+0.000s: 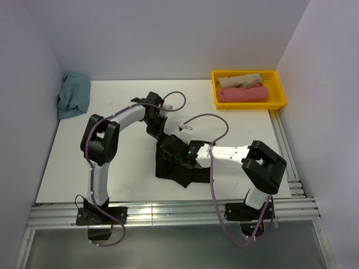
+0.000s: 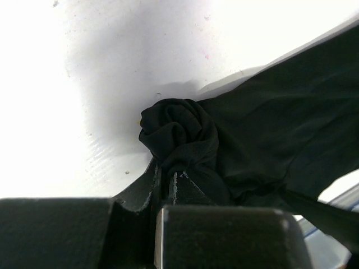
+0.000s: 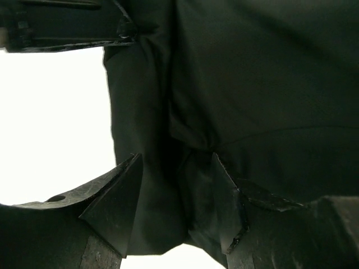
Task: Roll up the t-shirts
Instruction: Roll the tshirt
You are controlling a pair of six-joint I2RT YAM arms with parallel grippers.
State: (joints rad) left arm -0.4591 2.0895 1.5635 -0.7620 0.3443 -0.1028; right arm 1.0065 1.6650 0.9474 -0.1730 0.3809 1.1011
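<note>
The black t-shirt lies on the white desk, approx. in the middle, between the two arms and partly under the right one. One end of it is bunched into a small tight roll. The left pincer is closed on the cloth just beside this roll, its fingers pressed together w/ black cloth between them. The rest of the shirt spreads flat to the right in the left wrist view. The right pincer stands wide, fingers apart, w/ a fold of the same shirt between them; if they touch it I cannot tell. A yellow tray at the far right corner holds a beige t-shirt and a pink t-shirt, both rolled, side by side. A blue t-shirt lies crumpled at the far left corner of the desk.
</note>
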